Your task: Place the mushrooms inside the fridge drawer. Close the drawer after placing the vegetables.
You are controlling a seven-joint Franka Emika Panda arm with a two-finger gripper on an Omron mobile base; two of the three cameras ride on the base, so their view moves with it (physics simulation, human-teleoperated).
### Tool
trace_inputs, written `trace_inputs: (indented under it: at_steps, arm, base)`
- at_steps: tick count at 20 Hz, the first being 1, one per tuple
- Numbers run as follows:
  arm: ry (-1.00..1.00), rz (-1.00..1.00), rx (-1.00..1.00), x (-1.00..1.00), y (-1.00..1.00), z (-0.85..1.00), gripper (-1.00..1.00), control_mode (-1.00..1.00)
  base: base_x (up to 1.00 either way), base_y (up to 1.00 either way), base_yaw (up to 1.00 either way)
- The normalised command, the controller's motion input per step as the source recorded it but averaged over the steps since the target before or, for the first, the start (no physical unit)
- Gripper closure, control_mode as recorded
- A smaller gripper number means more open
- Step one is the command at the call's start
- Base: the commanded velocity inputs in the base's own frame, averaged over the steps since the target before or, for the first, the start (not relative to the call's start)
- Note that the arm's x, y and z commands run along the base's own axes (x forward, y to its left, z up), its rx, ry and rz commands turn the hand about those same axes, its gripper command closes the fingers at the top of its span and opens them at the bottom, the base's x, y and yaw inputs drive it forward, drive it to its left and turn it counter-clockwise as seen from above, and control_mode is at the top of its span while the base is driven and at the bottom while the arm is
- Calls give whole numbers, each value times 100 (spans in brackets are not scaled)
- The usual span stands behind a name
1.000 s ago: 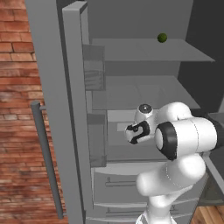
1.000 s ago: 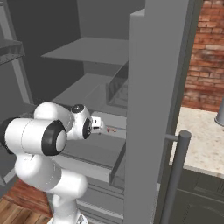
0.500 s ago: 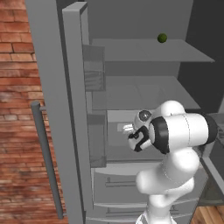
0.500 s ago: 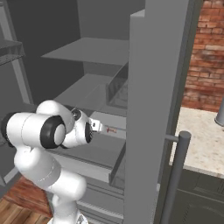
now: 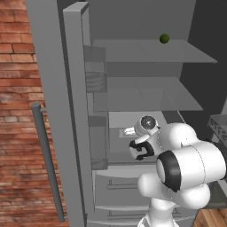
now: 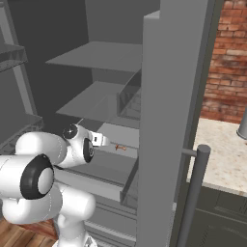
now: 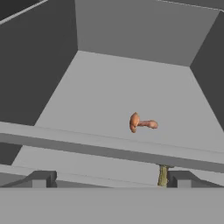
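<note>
Fingers point(image 7: 109, 179) spread wide and empty, tips rising at six o'clock in the hand view, aimed down into the open fridge drawer point(image 7: 131, 87). Reddish mushroom point(image 7: 141, 123) lying on its side on the drawer floor, just right of centre. Second mushroom point(image 7: 162, 175) only partly seen at five o'clock, a thin olive sliver poking below the drawer's near edge, just beside the right fingertip point(image 7: 183, 178); hard to tell whether fully inside the drawer or caught at the rim.

In the right base view, reddish mushroom point(image 6: 120, 147) seen as a small speck inside the drawer point(image 6: 101, 181), gripper point(image 6: 100, 140) close by at nine o'clock of it. Drawer open, front still within the fridge.

Likely risks from here: pushing the drawer shut with the olive mushroom sitting at the rim, pinching or knocking it out onto the floor. Wide-spread fingers clipping the near rim while backing out. Pushing off-centre against the flat front, skewing or jamming the drawer. Arm elbow crowding the open fridge door point(image 5: 75, 111) during the reach round to the front.
</note>
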Motion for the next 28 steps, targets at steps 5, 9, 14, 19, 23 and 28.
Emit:
trace_inputs:
  at_steps: [5, 9, 14, 19, 23, 28]
  arm:
    - [0, 0, 0, 31, 0, 45, -100, -100]
    - [0, 0, 0, 64, 0, 12, -100, -100]
    - [-3, 0, 0, 24, 0, 12, -100, -100]
    - [-7, 0, 0, -97, -12, 5, -100, -100]
    - [1, 0, 0, -97, -1, 0, -100, -100]
    - [22, 0, 0, -22, 0, -9, -100, -100]
  base:
    - [0, 0, 0]
    - [0, 0, 0]
    - [0, 0, 0]
    - [0, 0, 0]
    - [0, 0, 0]
    - [0, 0, 0]
